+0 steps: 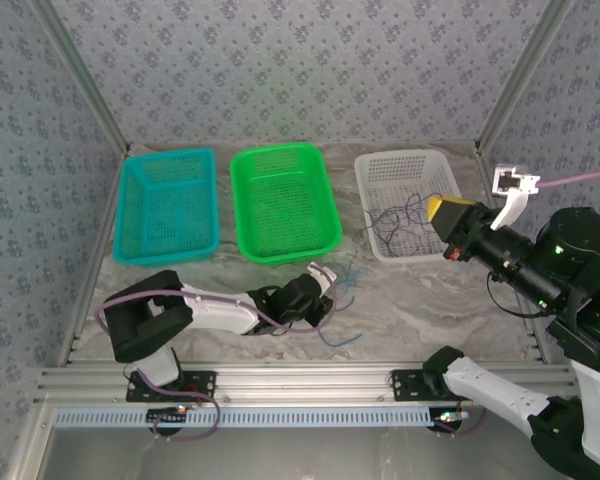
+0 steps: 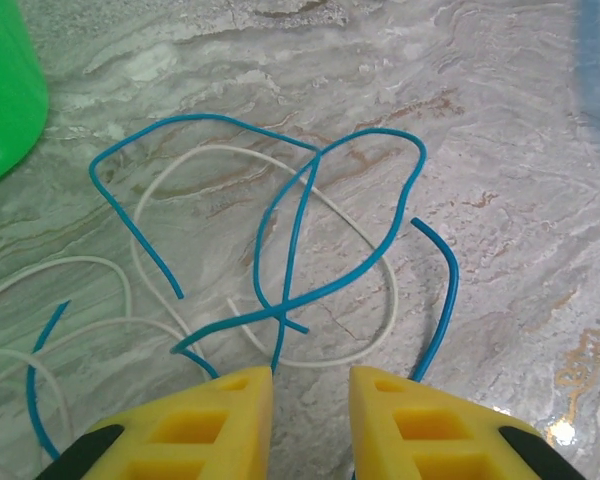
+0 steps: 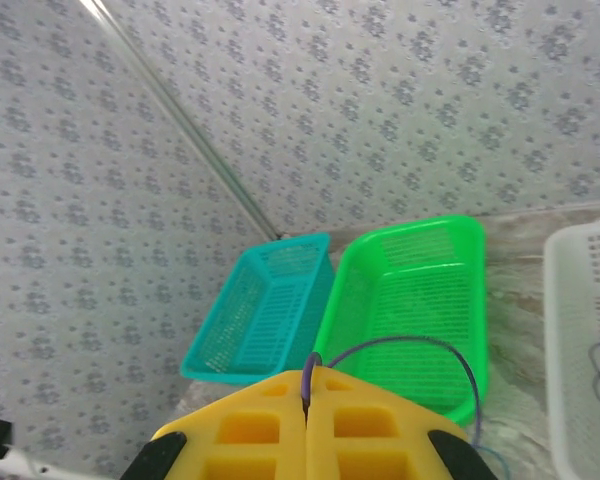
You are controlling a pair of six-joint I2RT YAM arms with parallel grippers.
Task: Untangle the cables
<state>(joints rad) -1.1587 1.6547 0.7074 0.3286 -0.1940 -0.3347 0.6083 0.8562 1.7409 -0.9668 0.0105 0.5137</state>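
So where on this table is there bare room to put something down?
Bare table lies on the near side of the white basket, right of the blue cable. The teal basket and green basket look empty. It is crowded around the left hand, where the blue cable and white cable loop, and inside the white basket with its dark cables.

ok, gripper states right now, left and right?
left gripper: fingers slightly open, blue cable running into the gap, not pinched.
right gripper: closed on the dark cable.
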